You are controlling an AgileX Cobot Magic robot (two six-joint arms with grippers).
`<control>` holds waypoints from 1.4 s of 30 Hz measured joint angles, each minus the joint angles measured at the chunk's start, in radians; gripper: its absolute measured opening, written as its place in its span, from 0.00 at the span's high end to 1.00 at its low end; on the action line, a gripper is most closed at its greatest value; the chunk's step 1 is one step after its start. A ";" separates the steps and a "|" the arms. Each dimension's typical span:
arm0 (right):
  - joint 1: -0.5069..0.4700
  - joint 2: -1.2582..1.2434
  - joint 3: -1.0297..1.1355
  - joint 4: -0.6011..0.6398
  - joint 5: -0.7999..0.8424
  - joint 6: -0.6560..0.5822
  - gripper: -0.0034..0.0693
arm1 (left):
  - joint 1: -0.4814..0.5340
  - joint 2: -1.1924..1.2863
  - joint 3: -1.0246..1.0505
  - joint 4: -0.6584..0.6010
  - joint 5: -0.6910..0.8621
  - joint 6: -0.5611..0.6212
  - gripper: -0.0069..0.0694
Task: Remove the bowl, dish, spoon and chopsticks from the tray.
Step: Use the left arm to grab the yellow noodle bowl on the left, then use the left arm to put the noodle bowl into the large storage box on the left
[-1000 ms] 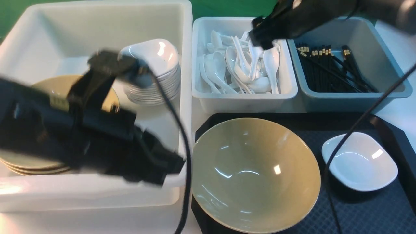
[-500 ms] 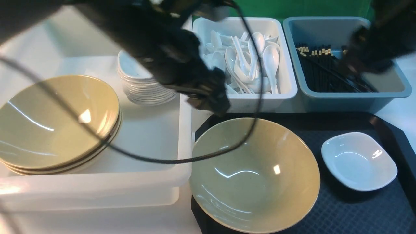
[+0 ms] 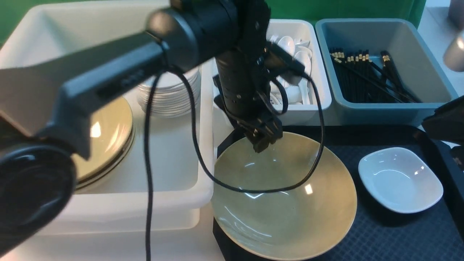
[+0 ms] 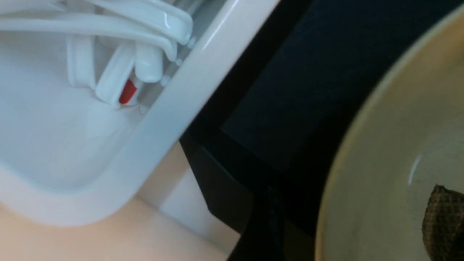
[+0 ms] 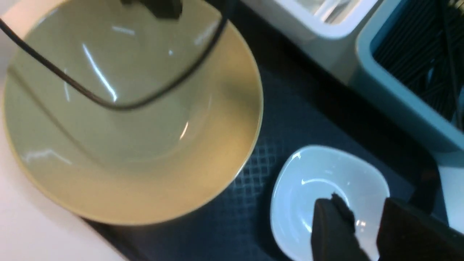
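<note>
Green backing [image 3: 344, 9] rises at the far side. On the black tray [image 3: 384, 137], the wide, shallow olive-yellow bowl [image 3: 286, 217] lies left of the small rounded-square white dish [image 3: 400, 181], both glossy (the bowl catches a bright fleck of light). The left gripper [image 3: 266, 143], open, hangs over the bowl's far part; the right gripper [image 5: 366, 224] stands parted, holding nothing.

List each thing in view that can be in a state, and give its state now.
Bowl: upright, on the tray, nothing held in it.
Dish: upright, on the tray.
Tray: flat, still loaded.
Left gripper: open, at the bowl's rim.
Right gripper: partly closed, over the dish.
Chopsticks: heaped in the bin.
</note>
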 joint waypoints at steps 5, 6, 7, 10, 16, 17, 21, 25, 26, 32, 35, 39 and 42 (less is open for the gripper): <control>0.000 -0.003 0.001 0.000 -0.014 0.000 0.65 | 0.000 0.049 -0.001 0.000 -0.011 -0.014 0.33; 0.000 -0.003 0.001 0.000 -0.015 0.000 0.65 | -0.001 0.051 -0.001 0.000 -0.011 -0.017 0.38; 0.000 -0.003 0.001 0.000 -0.017 0.000 0.65 | -0.003 0.053 -0.002 0.000 -0.011 -0.024 0.46; -0.001 -0.003 0.002 0.000 -0.025 0.000 0.65 | -0.013 0.054 -0.007 0.007 -0.012 -0.041 0.75; -0.001 -0.003 0.002 0.000 -0.053 -0.001 0.64 | -0.018 -0.009 -0.076 -0.137 0.018 -0.051 0.89; -0.001 -0.003 0.002 0.000 -0.054 -0.001 0.64 | -0.018 -0.014 -0.081 -0.144 0.020 -0.051 0.89; -0.001 -0.003 0.002 0.000 -0.059 -0.011 0.64 | 0.006 -0.140 -0.135 -0.220 0.015 -0.030 0.89; -0.001 -0.003 0.002 0.019 -0.082 -0.019 0.65 | 0.075 -0.289 -0.132 -0.290 0.030 -0.049 0.90; -0.001 -0.003 0.002 0.038 -0.096 -0.026 0.66 | 0.104 -0.335 -0.118 -0.296 0.031 -0.061 0.90; -0.003 0.000 0.000 0.270 -0.143 -0.187 0.80 | 0.440 -0.630 0.105 -0.276 0.022 -0.163 0.90; -0.003 0.013 -0.009 0.366 -0.153 -0.277 0.86 | 0.719 -0.763 0.269 -0.286 -0.033 -0.186 0.90; -0.003 0.039 -0.021 0.417 -0.168 -0.319 0.90 | 1.036 -0.854 0.454 -0.401 -0.077 -0.144 0.90; -0.003 0.051 -0.021 0.423 -0.163 -0.324 0.90 | 1.213 -0.867 0.594 -0.534 -0.095 -0.045 0.90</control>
